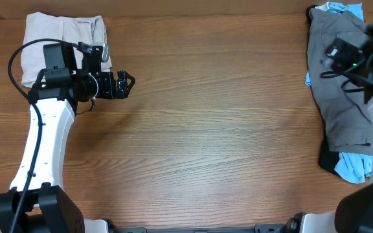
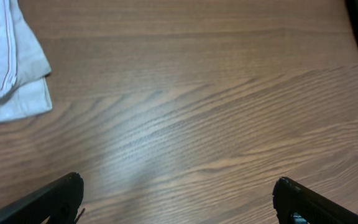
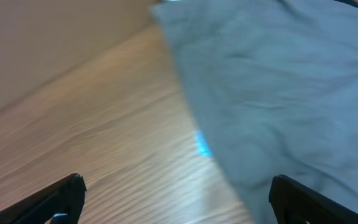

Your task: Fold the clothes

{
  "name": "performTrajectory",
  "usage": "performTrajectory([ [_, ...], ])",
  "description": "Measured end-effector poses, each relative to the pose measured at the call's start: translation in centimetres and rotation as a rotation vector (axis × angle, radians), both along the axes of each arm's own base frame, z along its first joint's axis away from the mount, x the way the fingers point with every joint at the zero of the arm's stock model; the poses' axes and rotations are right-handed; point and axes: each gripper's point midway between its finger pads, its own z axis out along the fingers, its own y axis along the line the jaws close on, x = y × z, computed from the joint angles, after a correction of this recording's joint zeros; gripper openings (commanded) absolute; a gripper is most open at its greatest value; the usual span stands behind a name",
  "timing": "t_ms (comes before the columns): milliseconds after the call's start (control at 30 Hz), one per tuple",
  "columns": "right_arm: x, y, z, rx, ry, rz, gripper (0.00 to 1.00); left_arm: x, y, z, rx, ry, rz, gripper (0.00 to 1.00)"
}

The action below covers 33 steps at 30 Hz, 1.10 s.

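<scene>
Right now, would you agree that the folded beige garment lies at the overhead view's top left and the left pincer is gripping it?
Not quite: the left pincer grips nothing. The left wrist view shows it open over the table, beside the folded beige garment, which does lie at the overhead view's top left.

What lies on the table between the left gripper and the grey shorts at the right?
Nothing: only bare wooden table runs from the left gripper to the grey shorts, as the overhead view shows.
</scene>
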Motion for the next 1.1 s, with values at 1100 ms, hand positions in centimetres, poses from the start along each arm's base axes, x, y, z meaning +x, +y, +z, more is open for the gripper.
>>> performTrajectory([
  [1100,0.1,-1.1,-19.4,-0.438,0.622,0.107,0.61,3.0,-2.8,-5.4,0.163,0.060,0.086,1.00],
])
